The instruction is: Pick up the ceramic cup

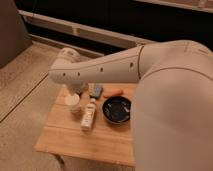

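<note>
The ceramic cup (75,106) is a small cream round cup at the left side of the wooden table (70,142); only part of it shows under the arm. My gripper (73,98) hangs from the white arm that reaches in from the right, directly over the cup and well above it. The arm's wrist hides most of the gripper.
A white labelled bottle (88,115) lies just right of the cup. A wide dark bowl (117,110) sits further right. A blue object (96,91) and an orange object (114,92) lie at the table's back. The table stands on speckled floor; a dark wall runs behind it.
</note>
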